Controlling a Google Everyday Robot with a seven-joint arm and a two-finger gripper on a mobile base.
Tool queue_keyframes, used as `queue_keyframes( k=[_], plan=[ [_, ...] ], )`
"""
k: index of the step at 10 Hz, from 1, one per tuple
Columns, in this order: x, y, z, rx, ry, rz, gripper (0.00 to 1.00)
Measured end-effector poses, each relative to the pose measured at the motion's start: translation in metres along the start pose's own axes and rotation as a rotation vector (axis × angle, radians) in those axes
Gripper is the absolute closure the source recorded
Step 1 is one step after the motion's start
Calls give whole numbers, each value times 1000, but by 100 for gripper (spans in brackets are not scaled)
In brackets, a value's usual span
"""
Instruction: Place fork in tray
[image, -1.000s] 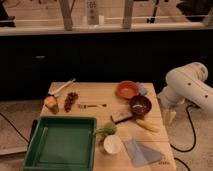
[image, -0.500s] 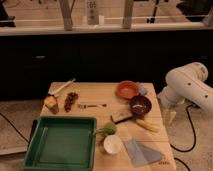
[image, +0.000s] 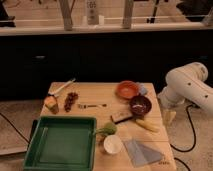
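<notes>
The fork lies flat on the surface, just beyond the far rim of the tray, free for a pick from above. The gripper hangs beside the surface's right edge, well apart from the fork; whether it is open or closed cannot be told, and the arm runs out of frame

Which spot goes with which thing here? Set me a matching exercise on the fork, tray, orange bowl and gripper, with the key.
Things:
1. small slim silver metal fork
2. large rectangular green plastic tray
3. round orange bowl
4. robot's gripper

Places:
A. beyond the right edge of the wooden table
B. front-left corner of the table
C. back right of the tabletop
D. middle of the tabletop, outside the tray

Pairs: 1-D, 2-B, 3-C, 4-A
</notes>
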Motion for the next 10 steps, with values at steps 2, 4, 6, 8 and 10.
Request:
queue_keyframes(
  k=[2, 4, 6, 8, 10],
  plan=[
    [-10, -2, 1, 5, 5, -19, 20],
    [-38, -6, 2, 9, 8, -49, 20],
    [-71, -11, 3, 16, 14, -83, 20],
    [-80, -15, 6, 22, 17, -95, 20],
    [-106, -21, 8, 22, 9, -116, 20]
  ],
)
